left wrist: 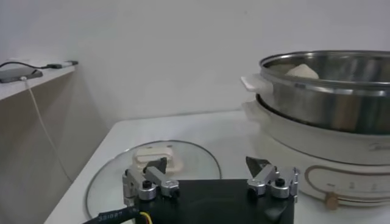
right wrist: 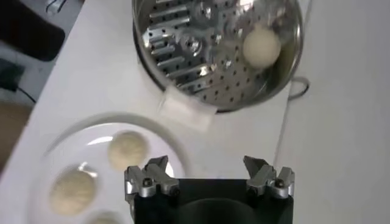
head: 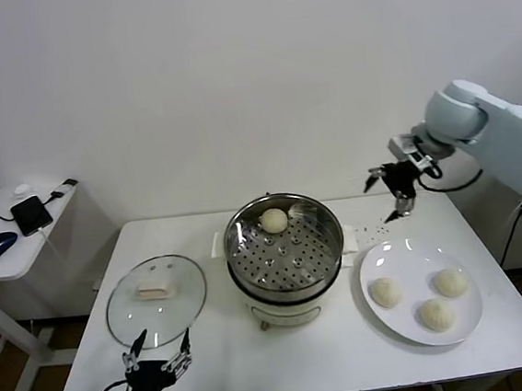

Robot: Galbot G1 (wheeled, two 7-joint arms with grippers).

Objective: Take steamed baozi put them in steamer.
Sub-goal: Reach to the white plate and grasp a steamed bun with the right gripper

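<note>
The steel steamer [head: 284,249] stands at the table's middle on its white base, with one baozi [head: 274,220] on the perforated tray at its far side. Three baozi [head: 386,292] [head: 451,282] [head: 436,314] lie on a white plate [head: 406,257] to the right. My right gripper [head: 387,192] is open and empty, raised above the table behind the plate and right of the steamer. Its wrist view shows the steamer [right wrist: 183,55], the baozi in it [right wrist: 262,45] and the plate's buns [right wrist: 128,150]. My left gripper [head: 156,357] is open and empty, parked at the table's front left edge.
A round glass lid [head: 155,300] with a white handle lies flat left of the steamer, just beyond the left gripper. A side table [head: 16,239] with a phone and a mouse stands at the far left. A white wall is behind.
</note>
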